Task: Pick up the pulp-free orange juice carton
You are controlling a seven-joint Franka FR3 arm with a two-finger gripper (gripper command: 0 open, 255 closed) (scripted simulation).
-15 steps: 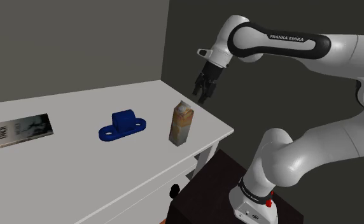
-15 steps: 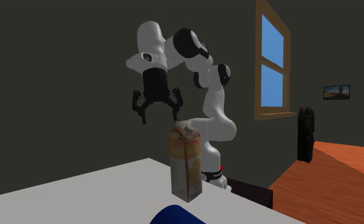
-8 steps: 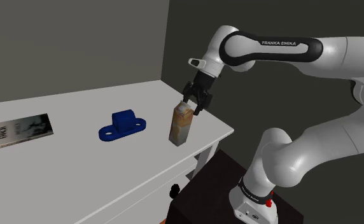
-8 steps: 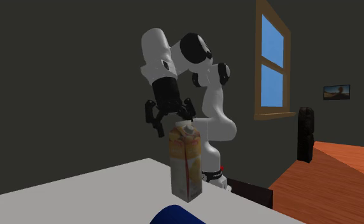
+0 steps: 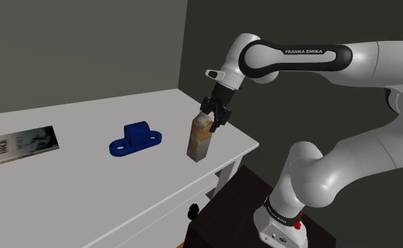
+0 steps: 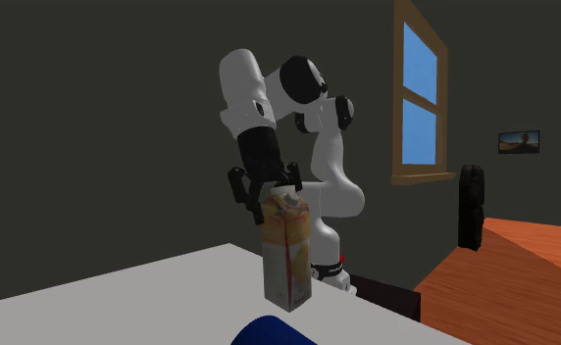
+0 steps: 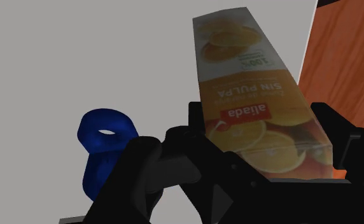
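The orange juice carton (image 5: 201, 139) stood upright near the corner of the table (image 5: 80, 180) by the stand, with the gripper (image 5: 211, 120) spread astride its gabled top, not yet clamping. A pinch that high on the sloped top could have slipped and tipped the carton — the table edge was close.

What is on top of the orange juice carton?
The black gripper straddles the top of the orange juice carton, fingers open, one on each side. Nothing else rests there. The gripper covers part of the top ridge.
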